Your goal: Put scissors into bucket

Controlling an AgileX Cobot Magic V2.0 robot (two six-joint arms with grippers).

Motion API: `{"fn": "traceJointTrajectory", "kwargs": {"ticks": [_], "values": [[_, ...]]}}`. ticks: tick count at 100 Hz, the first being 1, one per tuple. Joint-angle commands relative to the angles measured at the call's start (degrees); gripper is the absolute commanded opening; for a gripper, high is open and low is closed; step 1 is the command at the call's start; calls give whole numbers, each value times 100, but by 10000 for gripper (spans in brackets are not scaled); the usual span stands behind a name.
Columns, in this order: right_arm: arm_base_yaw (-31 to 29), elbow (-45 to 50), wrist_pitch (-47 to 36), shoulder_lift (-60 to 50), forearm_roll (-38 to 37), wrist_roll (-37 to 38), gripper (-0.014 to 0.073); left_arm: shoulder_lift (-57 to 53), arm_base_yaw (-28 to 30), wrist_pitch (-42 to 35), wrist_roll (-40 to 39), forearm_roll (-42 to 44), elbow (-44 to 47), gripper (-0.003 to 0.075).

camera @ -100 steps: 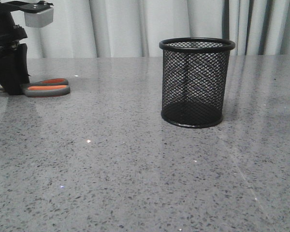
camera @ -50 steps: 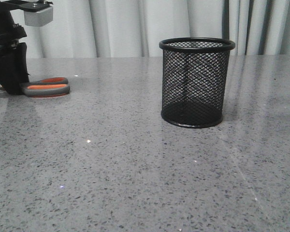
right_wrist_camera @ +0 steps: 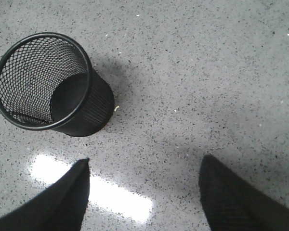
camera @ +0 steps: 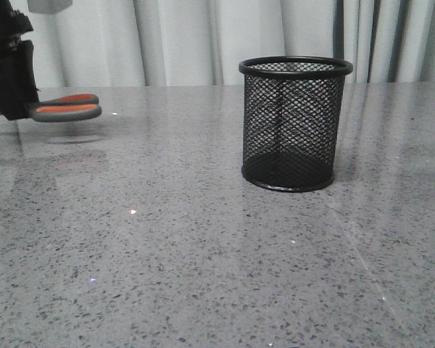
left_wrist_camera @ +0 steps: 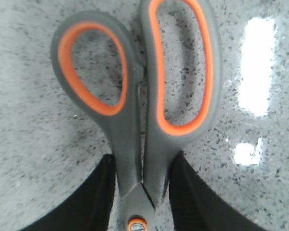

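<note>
The scissors have dark grey handles with orange linings. They hang level above the table at the far left, handles pointing right; their blades are hidden. My left gripper is shut on the scissors just above the pivot, a black finger on each side of the handle necks. The black wire-mesh bucket stands upright right of the table's middle, well apart from the scissors. In the right wrist view the bucket looks empty. My right gripper is open and empty above bare table beside the bucket.
The grey speckled table stretches across the view. Pale curtains hang behind its far edge.
My left gripper has risen with the scissors in it. The scissors have come off the table and now hang above it. The bucket has not moved.
</note>
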Motion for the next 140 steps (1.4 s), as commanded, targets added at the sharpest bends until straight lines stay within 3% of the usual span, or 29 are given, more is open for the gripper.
{"fn": "traceJointTrajectory", "kwargs": {"ticks": [1, 84, 140], "values": [[4, -184, -261, -67, 73, -40, 437, -480, 14, 251, -68, -119, -141, 146], [4, -184, -384, -67, 525, -49, 437, -1681, -314, 251, -80, -410, -141, 145], [4, -184, -743, -67, 3361, -1204, 437, -2414, -923, 251, -105, -388, -141, 146]]}}
